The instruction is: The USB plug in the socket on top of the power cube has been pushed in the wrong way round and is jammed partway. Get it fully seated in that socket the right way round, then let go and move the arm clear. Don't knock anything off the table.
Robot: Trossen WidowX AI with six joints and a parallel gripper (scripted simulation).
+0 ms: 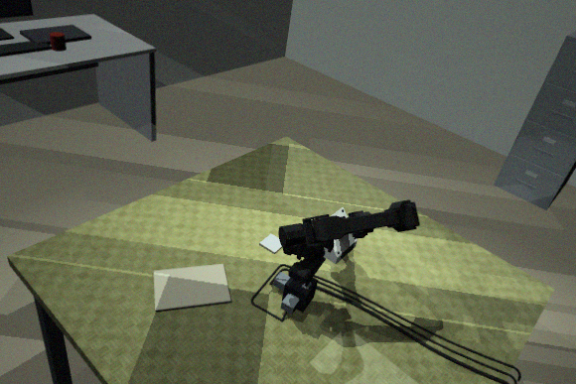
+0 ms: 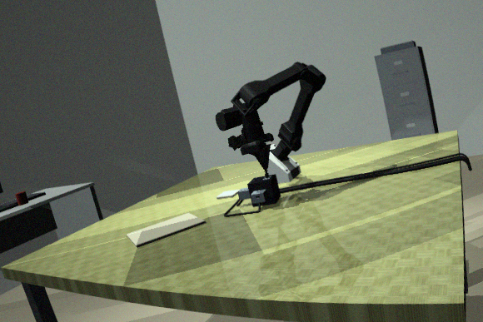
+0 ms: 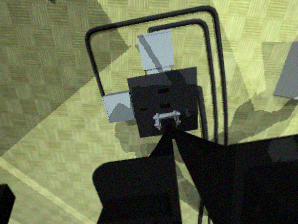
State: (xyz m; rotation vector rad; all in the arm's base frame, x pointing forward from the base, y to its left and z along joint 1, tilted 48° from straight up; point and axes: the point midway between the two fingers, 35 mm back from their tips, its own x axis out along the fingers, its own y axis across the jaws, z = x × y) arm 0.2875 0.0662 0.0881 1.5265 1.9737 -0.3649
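Observation:
The black power cube (image 1: 306, 295) (image 2: 272, 193) (image 3: 150, 85) stands on the table, with dark slots on its top in the wrist view. My gripper (image 2: 266, 174) (image 3: 171, 134) points down at the top of the cube, near one edge. Its narrow fingertips are shut on the USB plug, which is small and mostly hidden by them. A pale grey bracket-like outline (image 3: 167, 119) shows at the fingertips, low over the cube top. How deep the plug sits and which way round it is cannot be made out.
Two grey plugs (image 3: 156, 50) (image 3: 117, 106) stick out of the cube's sides, with black cables (image 1: 397, 319) (image 2: 366, 176) (image 3: 150, 18) looping round it and running off over the table. A small white card (image 1: 271, 243) (image 2: 227, 195) and a beige panel (image 1: 194, 289) (image 2: 166, 229) lie nearby.

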